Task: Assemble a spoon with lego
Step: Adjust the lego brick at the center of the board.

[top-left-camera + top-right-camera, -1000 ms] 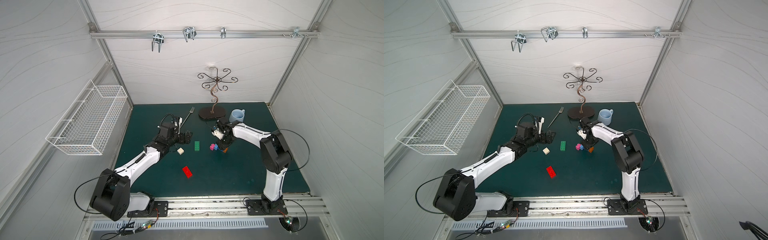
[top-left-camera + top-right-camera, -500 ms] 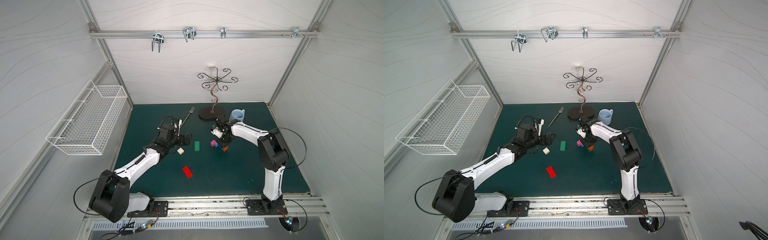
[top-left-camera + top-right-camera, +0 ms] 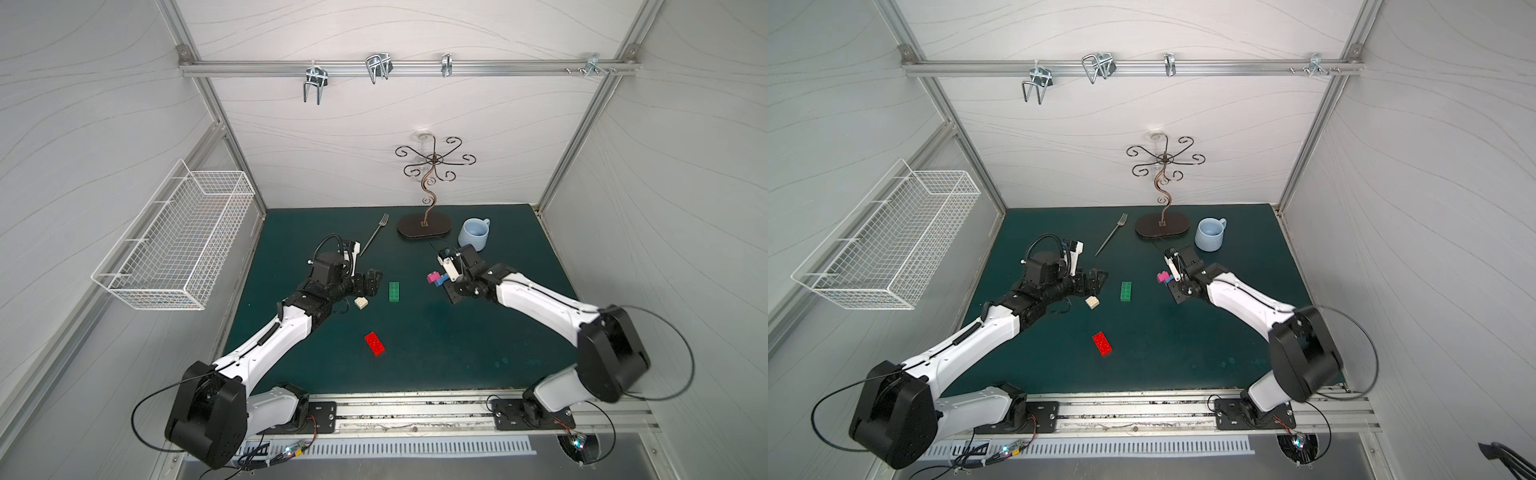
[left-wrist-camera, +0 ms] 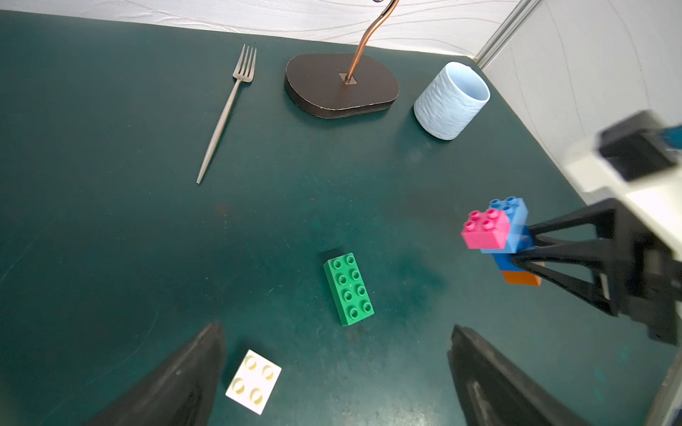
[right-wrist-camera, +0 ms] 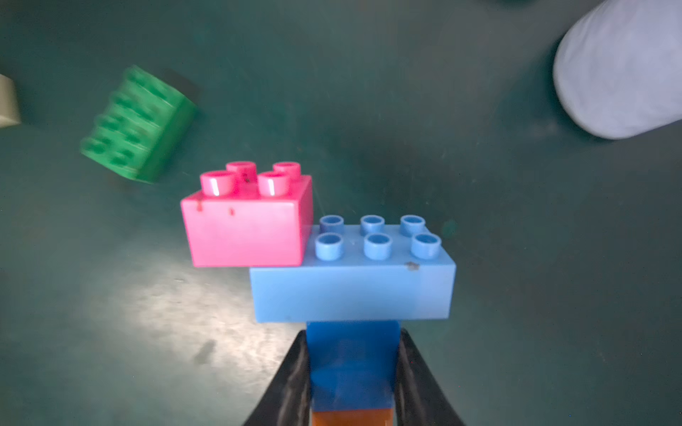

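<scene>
Stem of multicoloured plastic-brick lego spoon (image 5: 352, 291) pinched by black right gripper (image 5: 352, 354), long axis upright, pink brick (image 5: 245, 228) topmost. The orange base brick (image 4: 522, 278) shows only in wrist views. The black left gripper (image 4: 336, 330) gapes wide.

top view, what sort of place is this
Likely an enclosed robot test cell: white panel walls on an aluminium frame, two arms bolted to a front rail, and a green mat holding a fork and mug.

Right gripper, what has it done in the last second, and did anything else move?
The right gripper closed on the dark blue brick of the lego stack and seems to have lifted it slightly. The left gripper stayed open; the green brick, cream brick and red brick have not moved.
</scene>
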Controlling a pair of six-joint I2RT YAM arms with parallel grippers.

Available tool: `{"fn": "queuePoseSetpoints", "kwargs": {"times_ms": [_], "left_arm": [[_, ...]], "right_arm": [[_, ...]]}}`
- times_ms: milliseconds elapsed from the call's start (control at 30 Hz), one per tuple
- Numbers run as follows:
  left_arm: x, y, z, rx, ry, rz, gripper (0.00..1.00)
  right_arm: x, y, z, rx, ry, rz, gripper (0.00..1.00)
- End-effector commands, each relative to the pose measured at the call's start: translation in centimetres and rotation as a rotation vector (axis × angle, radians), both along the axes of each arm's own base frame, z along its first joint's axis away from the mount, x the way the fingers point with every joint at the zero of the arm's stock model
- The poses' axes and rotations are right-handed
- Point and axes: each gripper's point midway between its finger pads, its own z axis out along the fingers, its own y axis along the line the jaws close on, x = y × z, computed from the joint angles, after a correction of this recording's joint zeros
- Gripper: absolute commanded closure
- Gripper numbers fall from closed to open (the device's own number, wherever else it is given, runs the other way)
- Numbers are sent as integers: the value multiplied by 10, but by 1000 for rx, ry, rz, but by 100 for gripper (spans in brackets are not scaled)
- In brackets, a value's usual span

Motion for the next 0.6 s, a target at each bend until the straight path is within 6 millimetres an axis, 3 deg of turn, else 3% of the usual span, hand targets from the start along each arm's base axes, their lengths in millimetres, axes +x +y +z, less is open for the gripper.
{"fn": "queuePoseSetpoints", "kwargs": {"times_ms": [0, 67, 233, 433, 567], "left_arm": [[-10, -7, 7, -40, 2, -20, 0], [-17, -9, 7, -43, 9, -27, 0], [-35, -11, 7, -65, 11, -39, 0], [-35, -6, 15, -47, -36, -32, 0], [-31, -6, 12, -40, -43, -27, 0]], "right_arm": [[11, 13, 27, 253, -259, -98, 85], [11, 14, 33, 376, -376, -132, 85], [17, 18, 23, 432, -495, -161, 84], [22, 27, 8, 455, -689, -167, 87], [20, 41, -11, 390, -676, -161, 86]]}}
